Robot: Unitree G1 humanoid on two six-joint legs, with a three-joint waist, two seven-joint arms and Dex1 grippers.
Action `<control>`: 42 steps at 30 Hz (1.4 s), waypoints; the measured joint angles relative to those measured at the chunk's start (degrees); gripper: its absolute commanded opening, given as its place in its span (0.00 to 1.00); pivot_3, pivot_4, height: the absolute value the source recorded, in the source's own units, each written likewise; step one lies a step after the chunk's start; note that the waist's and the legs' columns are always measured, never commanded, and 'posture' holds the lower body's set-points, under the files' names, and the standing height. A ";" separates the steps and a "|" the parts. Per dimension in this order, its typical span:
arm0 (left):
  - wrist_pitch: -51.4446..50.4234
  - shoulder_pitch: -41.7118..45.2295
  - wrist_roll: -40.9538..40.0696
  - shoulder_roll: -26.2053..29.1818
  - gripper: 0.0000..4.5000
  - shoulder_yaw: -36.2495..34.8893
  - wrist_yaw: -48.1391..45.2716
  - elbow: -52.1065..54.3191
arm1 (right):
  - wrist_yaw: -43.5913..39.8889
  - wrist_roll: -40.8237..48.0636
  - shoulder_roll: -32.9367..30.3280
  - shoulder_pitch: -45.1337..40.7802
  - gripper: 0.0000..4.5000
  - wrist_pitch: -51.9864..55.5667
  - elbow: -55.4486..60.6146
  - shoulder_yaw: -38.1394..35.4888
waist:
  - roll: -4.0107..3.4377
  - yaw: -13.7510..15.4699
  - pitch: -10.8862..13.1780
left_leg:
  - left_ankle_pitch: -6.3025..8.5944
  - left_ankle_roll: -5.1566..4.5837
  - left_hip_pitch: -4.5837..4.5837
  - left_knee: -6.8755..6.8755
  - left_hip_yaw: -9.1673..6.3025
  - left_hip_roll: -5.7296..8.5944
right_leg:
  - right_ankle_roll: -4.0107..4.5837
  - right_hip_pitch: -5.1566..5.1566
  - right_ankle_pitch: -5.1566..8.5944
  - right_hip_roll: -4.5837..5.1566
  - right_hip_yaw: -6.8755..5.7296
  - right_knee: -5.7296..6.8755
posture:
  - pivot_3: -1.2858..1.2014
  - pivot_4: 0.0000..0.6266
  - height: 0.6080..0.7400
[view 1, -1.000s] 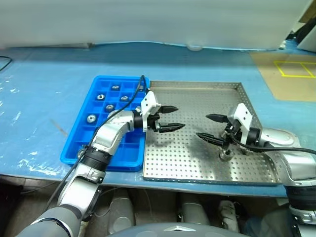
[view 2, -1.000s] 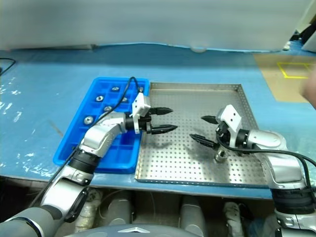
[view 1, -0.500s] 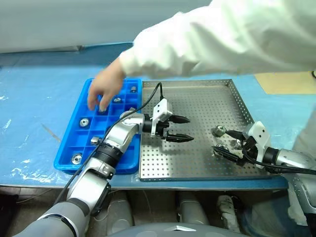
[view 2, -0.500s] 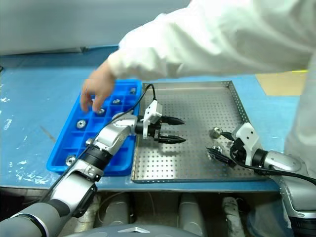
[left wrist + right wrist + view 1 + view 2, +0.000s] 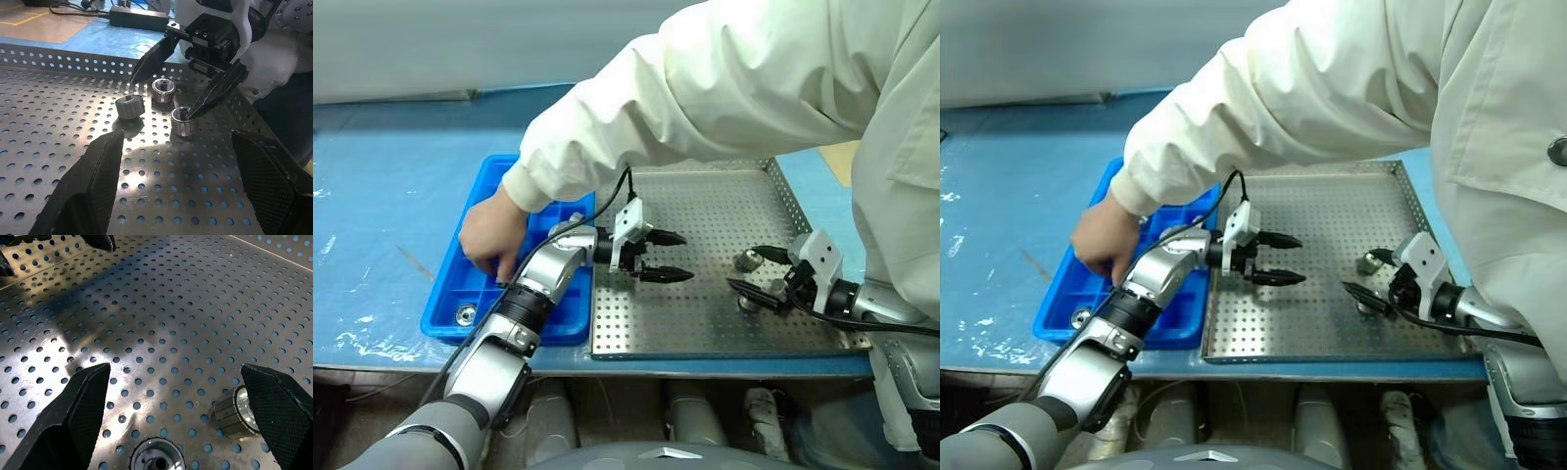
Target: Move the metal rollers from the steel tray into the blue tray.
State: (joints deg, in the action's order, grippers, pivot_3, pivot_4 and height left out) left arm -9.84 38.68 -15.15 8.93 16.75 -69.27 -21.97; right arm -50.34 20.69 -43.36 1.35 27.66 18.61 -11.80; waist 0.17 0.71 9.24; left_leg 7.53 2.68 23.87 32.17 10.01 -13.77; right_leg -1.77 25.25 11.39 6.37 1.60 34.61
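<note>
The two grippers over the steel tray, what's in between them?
Just bare holey floor of the steel tray between the left gripper and right gripper, seen in the left eye view. The rollers sit by the right one.

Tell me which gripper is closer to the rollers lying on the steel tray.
Right. The right gripper stands open right at the metal rollers, while the left gripper hangs open toward the steel tray's middle, well apart.

A person's sleeve (image 5: 705, 98) stretches over the far edge of the steel tray (image 5: 705, 313) and across the blue tray (image 5: 460, 294), where the hand (image 5: 491, 235) blocks the middle left compartments. The steel tray's perforated middle lies open between the left gripper (image 5: 668, 257) and the right gripper (image 5: 752, 270). Three metal rollers (image 5: 146, 100) crowd its right edge, under the right gripper's parted fingers.
</note>
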 measured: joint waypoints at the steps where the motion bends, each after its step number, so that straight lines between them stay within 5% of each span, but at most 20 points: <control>1: 0.00 -0.27 0.02 -0.02 0.81 -0.01 0.18 0.06 | -0.02 0.00 0.00 -0.44 1.00 -0.04 -0.03 0.18 | 0.00 0.00 0.00 | 0.00 0.00 0.00 0.00 0.00 0.00 | -0.01 0.00 0.01 0.00 0.00 0.00 | 0.39 0.24 1.00; 42: 0.02 -5.09 0.65 3.93 0.81 -2.64 6.85 5.31 | -1.08 -0.38 -1.30 -6.33 1.00 0.19 -4.30 5.70 | 0.00 0.40 0.00 | 0.00 0.01 0.01 -0.07 0.00 -0.01 | 0.07 0.01 -0.04 0.00 -0.02 -0.04 | 0.41 0.24 1.00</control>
State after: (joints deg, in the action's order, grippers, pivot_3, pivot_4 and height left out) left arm -9.83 33.59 -14.50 12.86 14.11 -62.41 -16.65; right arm -51.43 20.31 -44.66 -4.98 27.85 14.32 -6.09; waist 0.18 1.11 9.24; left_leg 7.54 2.68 23.87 32.10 10.02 -13.78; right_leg -1.71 25.26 11.35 6.37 1.58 34.57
